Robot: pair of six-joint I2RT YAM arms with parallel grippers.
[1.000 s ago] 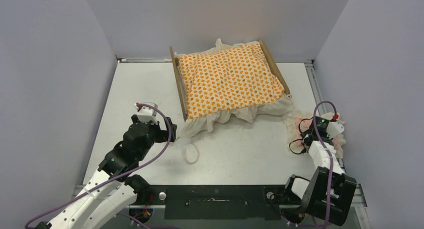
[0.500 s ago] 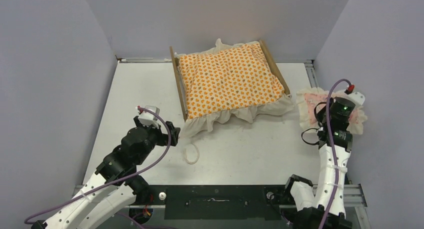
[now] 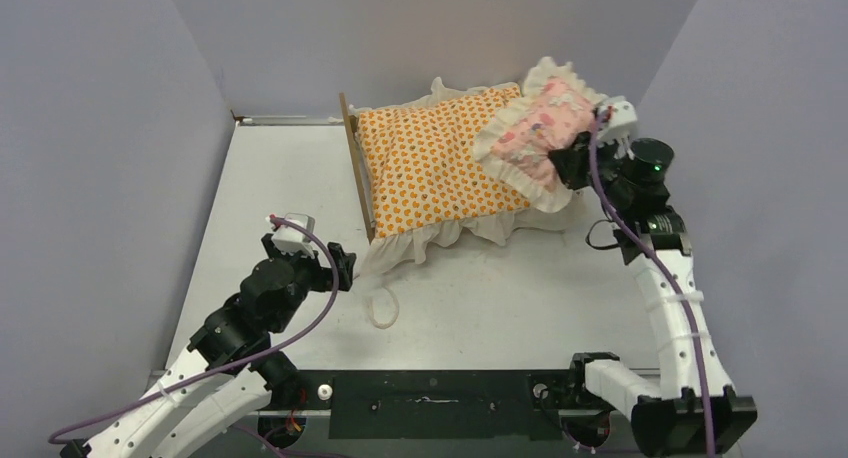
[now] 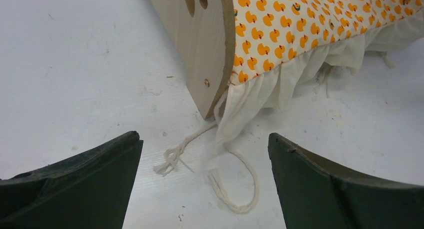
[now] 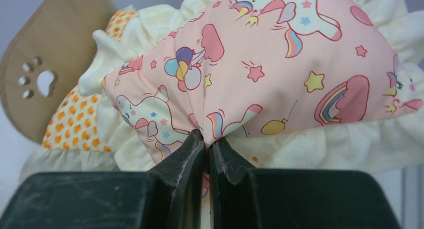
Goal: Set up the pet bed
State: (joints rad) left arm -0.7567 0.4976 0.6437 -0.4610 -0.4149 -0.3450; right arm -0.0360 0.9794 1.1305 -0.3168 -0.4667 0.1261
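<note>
**Pet bed, three views.** We show the pet bed standing upright on the table, at the far middle, close to the far edge. It is a light plywood frame. From above, its headboard forms the left end and runs slightly slanted from far to near. In the left wrist view, the headboard rests its rounded lower corner on the table, with one screw near the edge. In the right wrist view, we see its arched top with the paw-print cutout. An orange-patterned mattress fills the frame and hides its base. The right end is also hidden.
</note>
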